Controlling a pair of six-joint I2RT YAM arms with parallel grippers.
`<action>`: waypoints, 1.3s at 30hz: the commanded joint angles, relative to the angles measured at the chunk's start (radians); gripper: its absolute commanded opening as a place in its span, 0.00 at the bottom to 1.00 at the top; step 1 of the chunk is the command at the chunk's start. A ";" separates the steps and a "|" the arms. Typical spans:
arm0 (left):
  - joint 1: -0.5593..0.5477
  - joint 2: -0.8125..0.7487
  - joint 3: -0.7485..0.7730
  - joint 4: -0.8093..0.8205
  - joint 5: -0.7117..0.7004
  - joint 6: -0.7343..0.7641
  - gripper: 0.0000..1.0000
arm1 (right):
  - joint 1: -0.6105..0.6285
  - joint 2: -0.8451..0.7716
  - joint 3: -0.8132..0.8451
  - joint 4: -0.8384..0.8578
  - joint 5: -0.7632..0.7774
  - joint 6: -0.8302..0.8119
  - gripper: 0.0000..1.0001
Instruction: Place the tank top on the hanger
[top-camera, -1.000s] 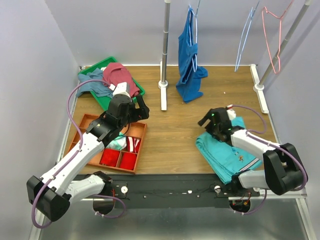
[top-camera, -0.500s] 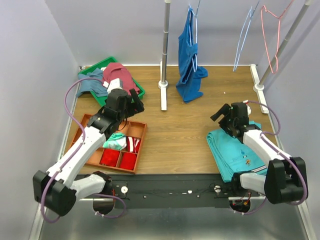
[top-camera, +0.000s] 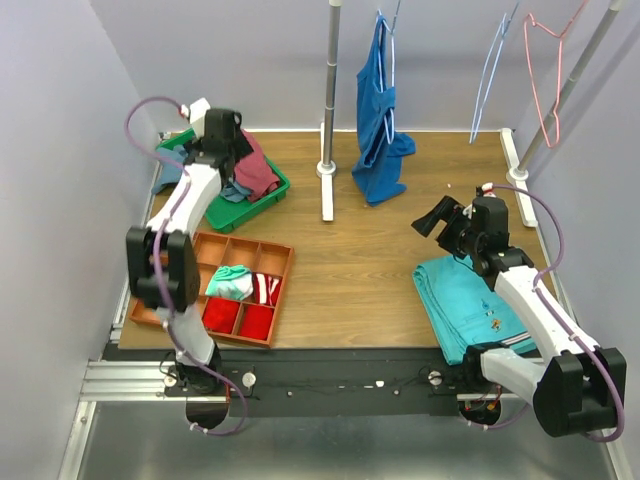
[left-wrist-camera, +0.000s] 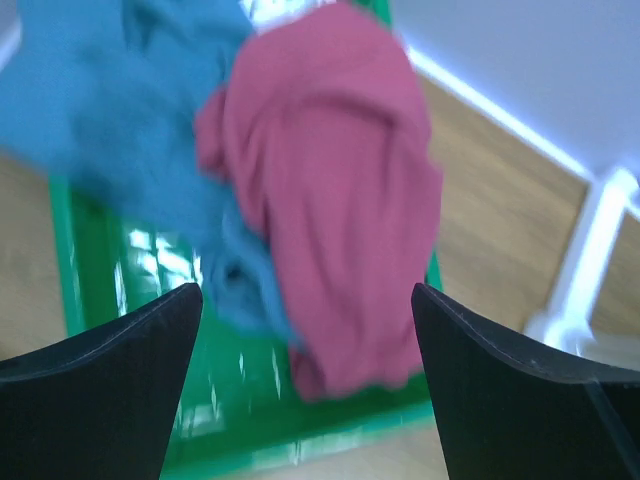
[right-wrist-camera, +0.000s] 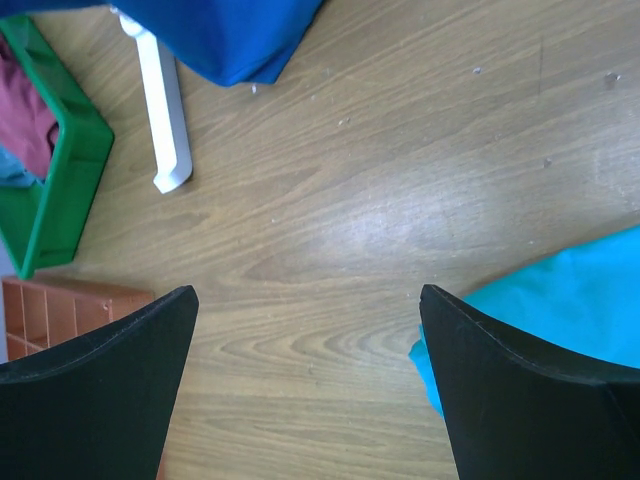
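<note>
**Q:** Where is the tank top (top-camera: 256, 170), and which arm is nearer to it?

**A:** It lies crumpled in the green tray (top-camera: 268, 196) at the far left of the bench (top-camera: 350, 260), partly over a grey-blue cloth (left-wrist-camera: 100, 120). The left claw (top-camera: 226, 138) hangs just above it. The right claw (top-camera: 441, 218) is well apart, over bare wood near the turquoise trousers (top-camera: 465, 300).

**Q:** How do the claws stand?

**A:** Both have their fingers spread wide with nothing between them. In the left wrist view the maroon heap sits ahead of the left claw (left-wrist-camera: 305, 300), its lower edge between the two fingertips. In the right wrist view the right claw (right-wrist-camera: 308, 295) frames only bench.

**Q:** Which way does the cloth run?

**A:** Its long axis appears to run away from the claw, roughly in line with the reach. No strap can be picked out in the blur.

**Q:** And the hanger (top-camera: 490, 70)?

**A:** It hangs empty on the rail at the far right, beside a pink hanger (top-camera: 543, 75), so the top would probably have to travel across the bench.
</note>
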 joint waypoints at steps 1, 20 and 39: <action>0.027 0.262 0.314 -0.134 -0.031 0.196 0.92 | 0.005 -0.033 -0.030 -0.019 -0.062 -0.046 1.00; 0.044 0.543 0.659 -0.268 0.207 0.240 0.07 | 0.005 -0.041 0.005 -0.024 -0.065 -0.058 1.00; 0.074 0.071 0.592 -0.153 0.228 0.307 0.00 | 0.005 -0.027 0.087 -0.041 -0.059 -0.061 1.00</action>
